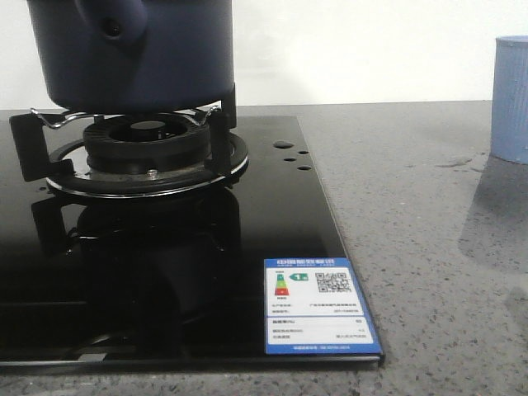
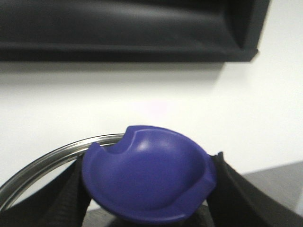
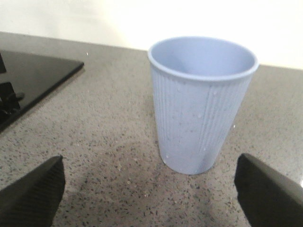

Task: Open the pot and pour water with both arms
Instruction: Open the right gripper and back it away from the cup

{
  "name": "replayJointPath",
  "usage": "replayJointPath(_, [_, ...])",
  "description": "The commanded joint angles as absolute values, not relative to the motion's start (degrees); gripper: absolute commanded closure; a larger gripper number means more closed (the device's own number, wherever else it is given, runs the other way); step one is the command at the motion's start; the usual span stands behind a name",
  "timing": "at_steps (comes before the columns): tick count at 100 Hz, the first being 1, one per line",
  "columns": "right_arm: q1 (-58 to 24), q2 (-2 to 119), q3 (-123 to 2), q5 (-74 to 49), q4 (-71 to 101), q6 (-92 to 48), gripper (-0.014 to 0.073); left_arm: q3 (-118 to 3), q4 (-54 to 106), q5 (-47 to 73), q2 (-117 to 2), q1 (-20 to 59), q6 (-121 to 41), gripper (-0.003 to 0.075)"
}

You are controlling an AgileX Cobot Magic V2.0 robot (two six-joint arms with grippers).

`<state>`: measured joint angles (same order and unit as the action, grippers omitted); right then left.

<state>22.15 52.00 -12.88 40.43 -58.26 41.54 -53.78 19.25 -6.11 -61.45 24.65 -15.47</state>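
The dark navy pot stands on the burner grate at the far left of the front view. Its stubby handle with a hole faces me, and its top is cut off by the frame. In the left wrist view, my left gripper is shut on the blue knob of a lid with a steel rim, held in front of the white wall. My right gripper is open and empty, low over the counter. The light-blue ribbed cup stands just beyond its fingers. Neither gripper shows in the front view.
The black glass hob carries the burner and grate and a label sticker at its front right corner. The cup shows at the right edge of the front view, with wet patches on the grey stone counter. A black hood hangs above.
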Motion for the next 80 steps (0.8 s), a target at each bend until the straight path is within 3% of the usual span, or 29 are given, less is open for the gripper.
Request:
replayJointPath(1, [22.6, 49.4, -13.5, 43.7, -56.9, 42.2, -0.0065, -55.8, 19.3, -14.4, -62.5, 27.2, -15.5, 0.035])
replayJointPath(30, [22.4, 48.6, -12.5, 43.8, -57.5, 44.5, -0.0065, -55.8, 19.3, -18.1, -69.2, 31.2, -15.5, 0.035])
replayJointPath(80, [22.4, 48.6, -12.5, 43.8, -57.8, 44.5, -0.0065, -55.8, 19.2, -19.9, -74.1, 31.2, -15.5, 0.035])
